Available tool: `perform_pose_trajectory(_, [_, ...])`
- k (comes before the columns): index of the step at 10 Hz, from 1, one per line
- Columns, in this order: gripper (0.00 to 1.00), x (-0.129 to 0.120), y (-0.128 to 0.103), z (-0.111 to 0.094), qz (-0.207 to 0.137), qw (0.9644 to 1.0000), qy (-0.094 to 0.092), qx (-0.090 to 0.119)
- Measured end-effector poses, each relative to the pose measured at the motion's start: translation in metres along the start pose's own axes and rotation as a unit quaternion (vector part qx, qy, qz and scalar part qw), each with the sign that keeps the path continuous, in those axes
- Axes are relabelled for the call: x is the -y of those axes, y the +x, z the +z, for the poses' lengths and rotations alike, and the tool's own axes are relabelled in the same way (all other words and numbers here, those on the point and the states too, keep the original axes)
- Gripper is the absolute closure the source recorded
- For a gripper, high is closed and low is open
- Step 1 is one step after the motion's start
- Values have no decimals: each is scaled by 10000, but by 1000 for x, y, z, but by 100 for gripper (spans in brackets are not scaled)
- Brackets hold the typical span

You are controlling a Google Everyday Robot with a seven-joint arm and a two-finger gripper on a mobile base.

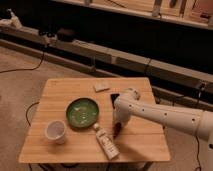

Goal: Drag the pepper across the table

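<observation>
The light-wood table (70,92) stands in the middle of the camera view. My white arm reaches in from the right, and its gripper (116,126) points down at the tabletop, just right of the top of the white bottle (106,142). A small dark-red pepper (116,132) shows right under the gripper tip, on the table. The arm hides whether the gripper is touching the pepper. A black phone (114,97) lies behind the arm, partly covered by it.
A green bowl (82,112) sits at the table's centre and a white cup (55,131) at the front left. A pale flat sponge-like piece (101,86) lies near the back edge. Cables and a low ledge run behind the table.
</observation>
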Motion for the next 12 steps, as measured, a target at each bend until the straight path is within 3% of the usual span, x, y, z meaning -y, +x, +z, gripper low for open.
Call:
perform_pose_trajectory(2, [96, 0, -1, -7, -48, 10000, -35, -22])
perform_pose_trajectory(3, [100, 0, -5, -13, -93, 9999, -63, -33])
perform_pose_trajectory(6, [100, -3, -32, -27, -58, 10000, -51, -38])
perform_pose_trajectory(9, [100, -5, -66, -16, -58, 9998, -71, 165])
perform_pose_trajectory(12, [100, -39, -90, -12, 392, 9986, -223, 268])
